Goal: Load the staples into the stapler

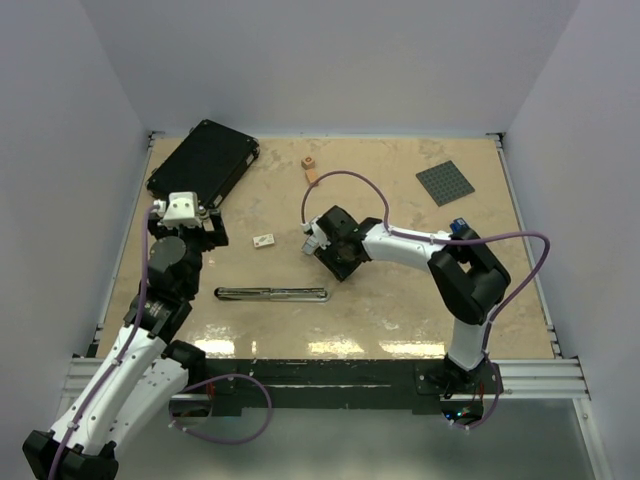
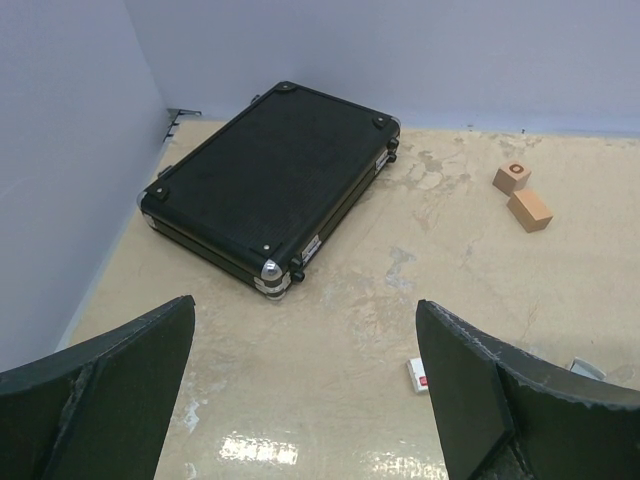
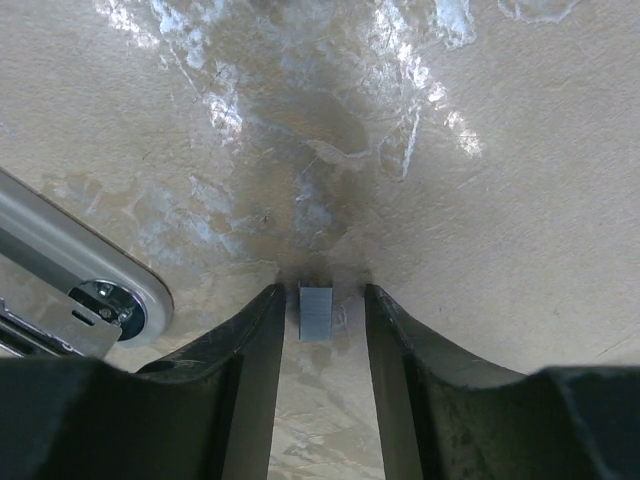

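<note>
The staples (image 3: 316, 310), a small grey block, lie on the table between the fingers of my right gripper (image 3: 320, 292). The jaws stand open with a gap on each side of the block, narrower on the left. The stapler (image 1: 272, 294) lies stretched out flat on the table in front of the arms, and its silver end (image 3: 95, 285) shows just left of the right fingers. In the top view my right gripper (image 1: 338, 262) points down at the table and hides the staples. My left gripper (image 1: 205, 222) hovers open and holds nothing (image 2: 305, 315), well left of the stapler's far side.
A black case (image 1: 205, 160) (image 2: 270, 180) lies at the back left corner. Two wooden blocks (image 1: 310, 168) (image 2: 522, 195) sit at the back middle, a grey studded plate (image 1: 446, 182) at the back right. A small white box (image 1: 264, 240) (image 2: 420, 375) lies between the grippers.
</note>
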